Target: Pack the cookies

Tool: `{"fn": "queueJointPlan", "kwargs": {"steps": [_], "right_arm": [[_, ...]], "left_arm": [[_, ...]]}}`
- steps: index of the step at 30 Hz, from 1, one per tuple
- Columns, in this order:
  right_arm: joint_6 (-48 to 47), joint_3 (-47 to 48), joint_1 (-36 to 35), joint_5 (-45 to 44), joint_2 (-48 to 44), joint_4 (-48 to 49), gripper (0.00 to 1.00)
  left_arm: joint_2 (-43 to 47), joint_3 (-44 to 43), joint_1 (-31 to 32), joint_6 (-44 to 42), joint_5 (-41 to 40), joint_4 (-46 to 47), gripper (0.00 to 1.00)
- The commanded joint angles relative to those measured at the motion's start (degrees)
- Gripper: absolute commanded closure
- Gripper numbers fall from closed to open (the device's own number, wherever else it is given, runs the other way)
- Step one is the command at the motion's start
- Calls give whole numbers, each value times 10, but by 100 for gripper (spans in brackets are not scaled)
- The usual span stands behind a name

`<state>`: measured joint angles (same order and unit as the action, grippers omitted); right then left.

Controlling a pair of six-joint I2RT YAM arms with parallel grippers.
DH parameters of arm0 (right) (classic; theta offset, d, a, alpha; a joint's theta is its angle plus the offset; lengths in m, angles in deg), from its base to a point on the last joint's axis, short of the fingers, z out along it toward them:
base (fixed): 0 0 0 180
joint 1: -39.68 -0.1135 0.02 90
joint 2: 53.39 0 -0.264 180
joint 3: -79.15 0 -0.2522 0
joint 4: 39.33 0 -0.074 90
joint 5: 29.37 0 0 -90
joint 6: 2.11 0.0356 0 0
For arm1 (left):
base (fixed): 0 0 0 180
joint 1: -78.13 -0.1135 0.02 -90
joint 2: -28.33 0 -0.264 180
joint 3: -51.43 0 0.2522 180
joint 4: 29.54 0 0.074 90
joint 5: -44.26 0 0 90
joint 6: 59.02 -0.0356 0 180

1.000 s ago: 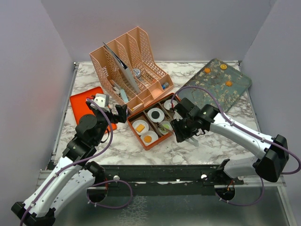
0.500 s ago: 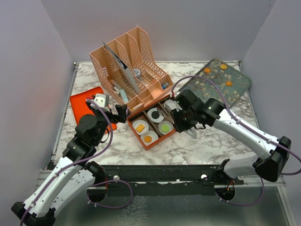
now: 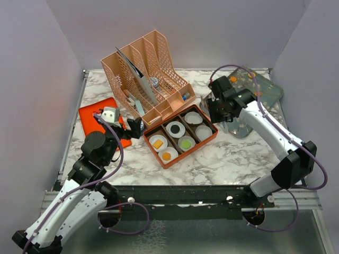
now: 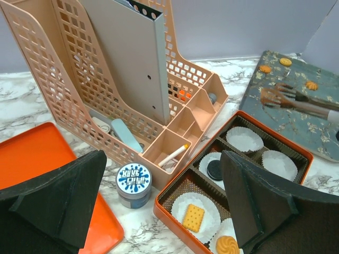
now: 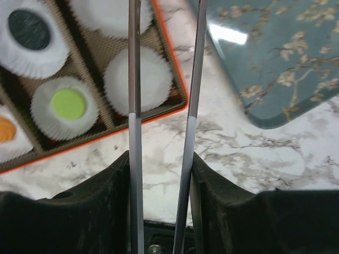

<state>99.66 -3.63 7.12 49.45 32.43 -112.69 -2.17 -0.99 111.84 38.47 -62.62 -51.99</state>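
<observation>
The orange box (image 3: 207,138) holds white paper cups with a yellow square cookie (image 3: 158,143), an orange round (image 3: 167,156), a black round (image 3: 175,127) and a green round (image 3: 186,142); two cups are empty. Three orange cookies (image 3: 251,74) lie on the floral tray (image 3: 267,98). My right gripper (image 3: 220,108) is shut on metal tweezers (image 5: 135,79), above the gap between box and tray. The tweezer arms stand apart and their tips are out of the right wrist view. My left gripper (image 4: 164,201) is open and empty, just left of the box (image 4: 175,211).
A peach mesh organizer (image 3: 145,74) stands behind the box. A flat orange lid (image 3: 98,119) lies at the left. A small blue-and-white tin (image 4: 133,182) sits between organizer, lid and box. The marble table (image 3: 233,153) ends in walls on three sides.
My right arm has risen from the box and swung back right toward the floral tray with the tweezers. The green cookie now lies in its cup. My left arm barely moved.
</observation>
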Motion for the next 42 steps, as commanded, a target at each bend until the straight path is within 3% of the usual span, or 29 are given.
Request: {"fn": "queueJointPlan", "kwargs": {"steps": [1, 10, 17, 29, 42], "right_arm": [[-31, 38, 76, -25, 33, 33, 57], [-42, 106, 228, -21, 147, 89, 57], [-42, 207, 300, -17, 263, 100, 57], [-45, 369, 355, -19, 417, 90, 56], [-47, 440, 376, -17, 497, 109, 53]], "left_arm": [[12, 4, 0, 2, 17, 10, 1], [20, 4, 15, 0, 17, 10, 1], [15, 5, 20, -2, 15, 10, 1], [0, 5, 22, -4, 11, 10, 1], [-14, 5, 21, -7, 7, 12, 1]]}}
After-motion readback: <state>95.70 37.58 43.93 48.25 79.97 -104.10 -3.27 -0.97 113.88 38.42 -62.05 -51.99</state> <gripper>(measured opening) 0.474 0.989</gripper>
